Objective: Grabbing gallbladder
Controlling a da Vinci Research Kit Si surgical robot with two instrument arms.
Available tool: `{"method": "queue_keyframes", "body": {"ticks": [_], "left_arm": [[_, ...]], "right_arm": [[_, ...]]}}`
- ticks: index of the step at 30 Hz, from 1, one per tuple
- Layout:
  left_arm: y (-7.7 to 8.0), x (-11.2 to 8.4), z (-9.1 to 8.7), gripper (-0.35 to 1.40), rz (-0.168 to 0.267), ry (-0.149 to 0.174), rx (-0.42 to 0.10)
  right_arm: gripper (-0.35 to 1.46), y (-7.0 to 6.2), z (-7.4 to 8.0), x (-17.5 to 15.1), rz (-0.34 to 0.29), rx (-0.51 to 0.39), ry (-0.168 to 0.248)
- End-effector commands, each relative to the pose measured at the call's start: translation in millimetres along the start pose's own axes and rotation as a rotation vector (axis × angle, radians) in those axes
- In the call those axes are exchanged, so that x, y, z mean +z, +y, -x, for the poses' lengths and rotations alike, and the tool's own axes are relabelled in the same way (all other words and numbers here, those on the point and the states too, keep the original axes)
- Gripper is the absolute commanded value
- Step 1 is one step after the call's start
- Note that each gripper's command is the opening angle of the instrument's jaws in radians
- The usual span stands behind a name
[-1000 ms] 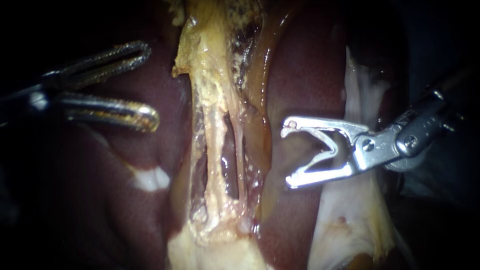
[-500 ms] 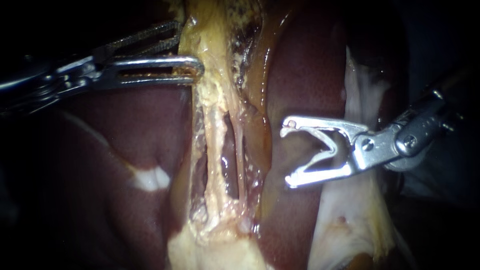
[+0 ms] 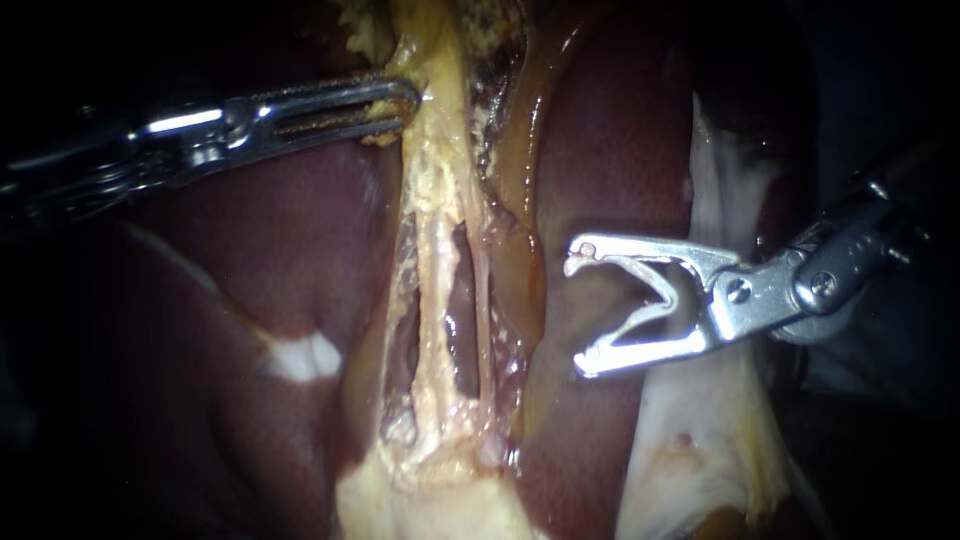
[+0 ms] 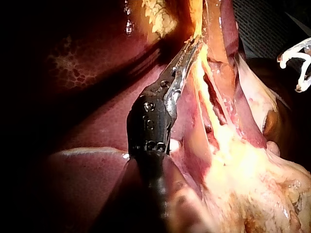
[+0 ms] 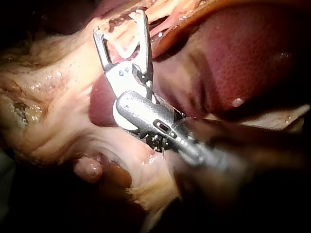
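In the endoscope view the middle is brightly lit and the light is lost toward the edges. A black surround is seen on the left and a dim blue-black area at the upper right. A faint sheen is carried by the wet, dark red liver surface that fills the ground between.

In the left wrist view a dark grey surface with fine ribbed lines is shown beyond the tissue, half in shadow.

In the right wrist view a black unlit area is seen beside the pale tissue. A pale grey-green strip is caught next to it; what it is cannot be told.
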Motion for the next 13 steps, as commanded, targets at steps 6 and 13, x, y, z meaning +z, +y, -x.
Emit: {"method": "queue_keyframes", "body": {"ticks": [6,13], "left_arm": [[-0.1,-0.1,0.0,-0.35,0.000,0.010,-0.002],[-0.2,-0.1,0.0,-0.35,0.001,0.009,-0.002]], "right_arm": [[0.60,0.0,0.0,0.0,0.000,0.000,0.000],[0.60,0.0,0.0,0.0,0.000,0.000,0.000]]}}
